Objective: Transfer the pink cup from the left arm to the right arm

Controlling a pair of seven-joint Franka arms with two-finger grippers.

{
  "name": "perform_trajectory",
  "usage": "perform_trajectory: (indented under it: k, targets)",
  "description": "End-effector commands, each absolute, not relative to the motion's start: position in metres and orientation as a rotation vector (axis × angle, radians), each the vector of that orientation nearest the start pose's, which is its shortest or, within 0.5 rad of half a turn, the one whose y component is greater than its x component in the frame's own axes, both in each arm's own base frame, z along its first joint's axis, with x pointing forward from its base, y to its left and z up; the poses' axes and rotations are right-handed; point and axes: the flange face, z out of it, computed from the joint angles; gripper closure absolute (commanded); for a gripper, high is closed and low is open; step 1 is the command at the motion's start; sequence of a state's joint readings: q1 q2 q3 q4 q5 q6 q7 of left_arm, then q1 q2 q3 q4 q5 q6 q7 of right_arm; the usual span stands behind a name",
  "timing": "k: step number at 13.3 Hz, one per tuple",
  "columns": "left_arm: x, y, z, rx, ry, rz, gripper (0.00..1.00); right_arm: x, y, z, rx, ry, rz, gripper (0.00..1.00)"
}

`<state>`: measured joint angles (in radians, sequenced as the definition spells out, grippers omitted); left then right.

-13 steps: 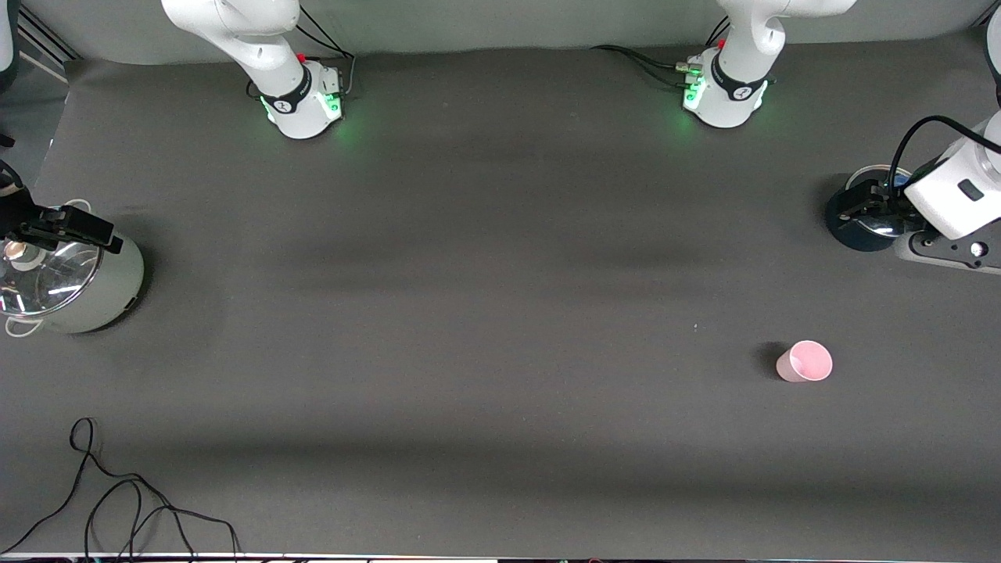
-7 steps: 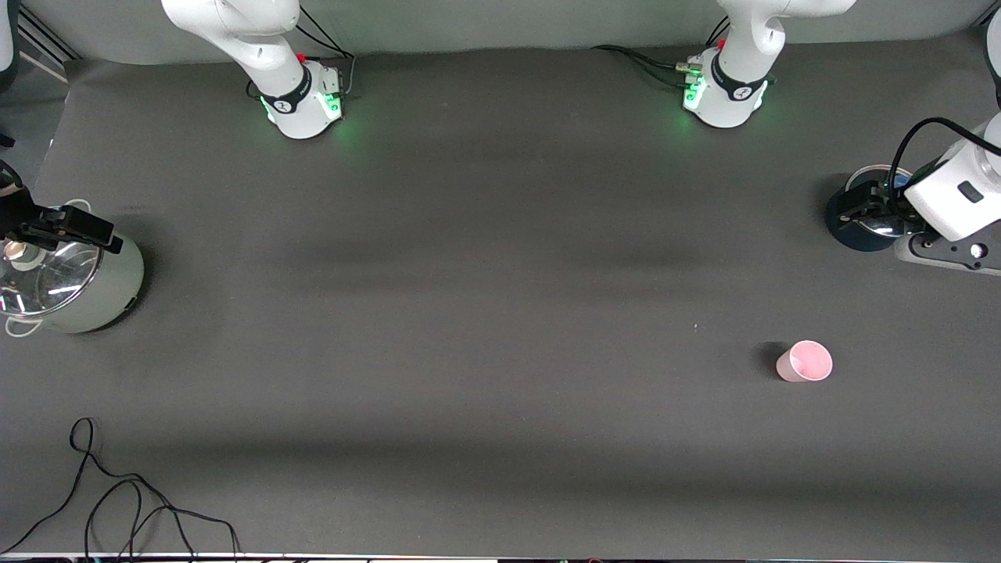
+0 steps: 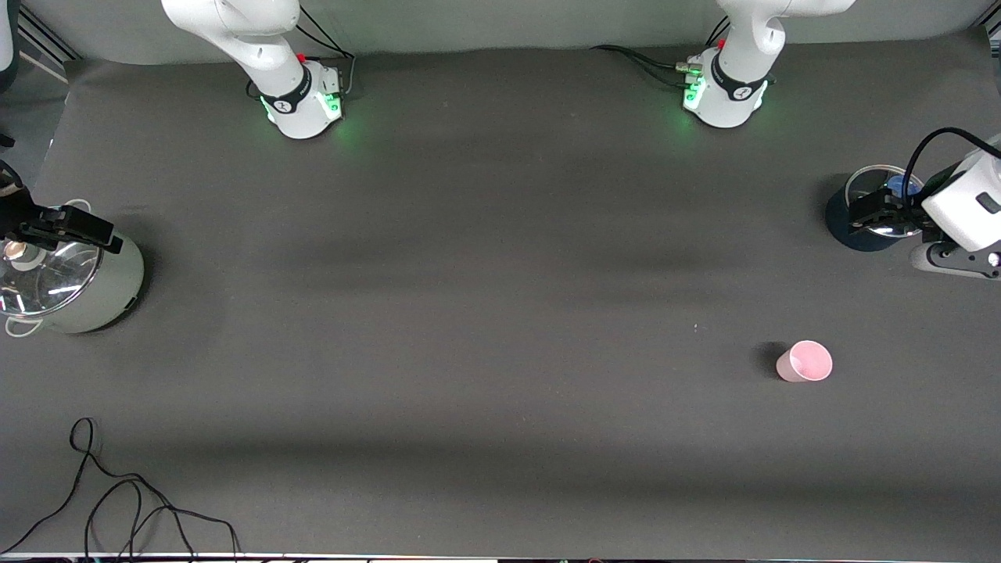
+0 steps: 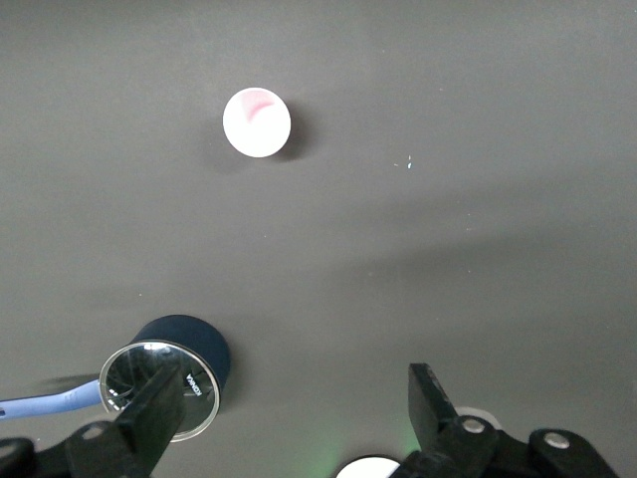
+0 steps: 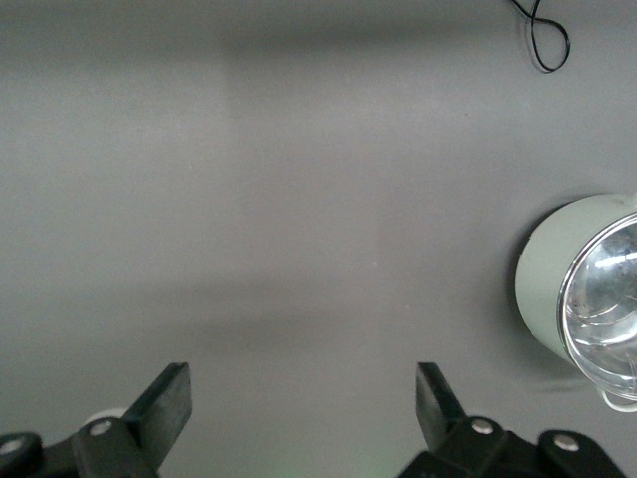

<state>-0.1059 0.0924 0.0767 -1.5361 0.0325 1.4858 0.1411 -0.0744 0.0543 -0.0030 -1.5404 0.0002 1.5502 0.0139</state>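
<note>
Task not begun. The pink cup stands upright and untouched on the worktop, lower right of the front view. The left gripper hangs over a dark pot at mid-right, jaws apart and empty. The right gripper waits over a grey pot at mid-left, jaws apart. Pickup and handover remain. Count: one cup, two pots, one loose cable.

The right gripper is being held over the bare grey table, its dark fingers being kept wide apart. A pale green pot with a glass lid is being cropped by the frame's edge; a black cable is being shown in a corner.
</note>
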Motion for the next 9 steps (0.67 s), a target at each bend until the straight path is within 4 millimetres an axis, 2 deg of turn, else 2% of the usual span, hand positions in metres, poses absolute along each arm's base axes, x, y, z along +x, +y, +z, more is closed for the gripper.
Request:
perform_trajectory:
  k: [1,9]
  targets:
    - [0.5724,-0.0169,0.5876,-3.097,0.277,0.222,0.00,0.5683,-0.0431,0.6118,-3.147,0.157,0.066,0.00]
    - [0.5734,-0.0196,0.5872,-3.097,0.287,0.215,0.00,0.5681,-0.0417,0.6141,-3.150,0.153,0.059,0.00]
